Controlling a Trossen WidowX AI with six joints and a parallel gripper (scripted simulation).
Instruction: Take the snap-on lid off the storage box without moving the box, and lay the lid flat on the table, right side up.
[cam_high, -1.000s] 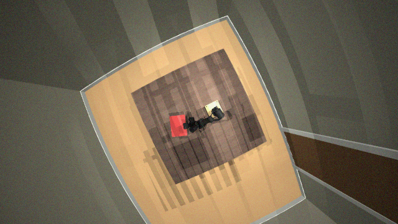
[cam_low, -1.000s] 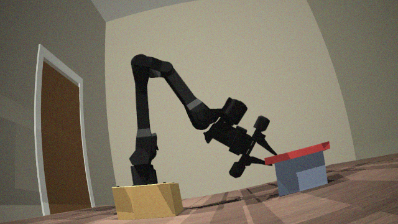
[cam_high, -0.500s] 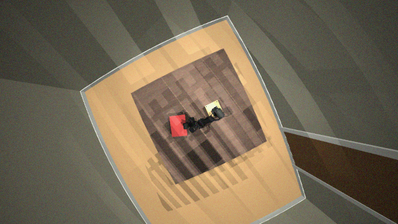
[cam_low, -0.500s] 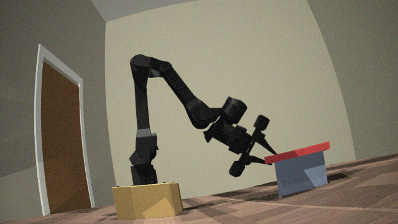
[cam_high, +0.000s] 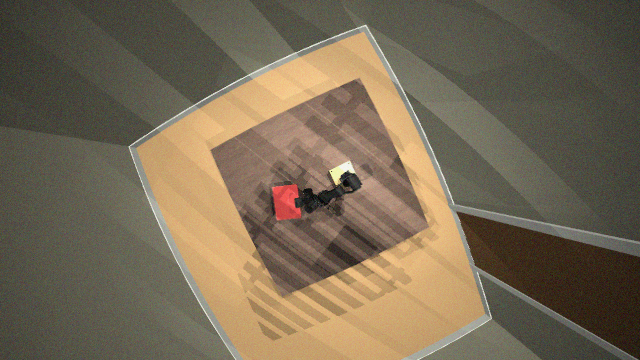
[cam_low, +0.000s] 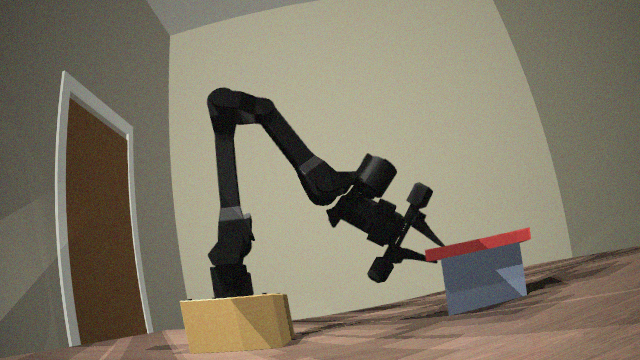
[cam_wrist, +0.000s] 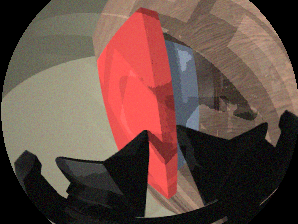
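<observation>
The red lid (cam_high: 285, 202) (cam_low: 480, 243) (cam_wrist: 132, 85) lies on top of the blue-grey storage box (cam_low: 475, 285) (cam_wrist: 186, 85), right side up. No clear gap shows between lid and box in the exterior view. The box stands upright on the table (cam_high: 320, 117) (cam_low: 575, 310). My gripper (cam_high: 299, 202) (cam_low: 439, 253) (cam_wrist: 161, 132) is shut on the lid's edge nearest the arm's base, one finger above and one below the rim. It comes in at a downward slant. In the top view the lid hides the box.
The arm stands on a yellow base block (cam_high: 340, 171) (cam_low: 235, 325), on the side of the box that my gripper comes from. The arm spans the space between block and box. Striped shadows cross the table top.
</observation>
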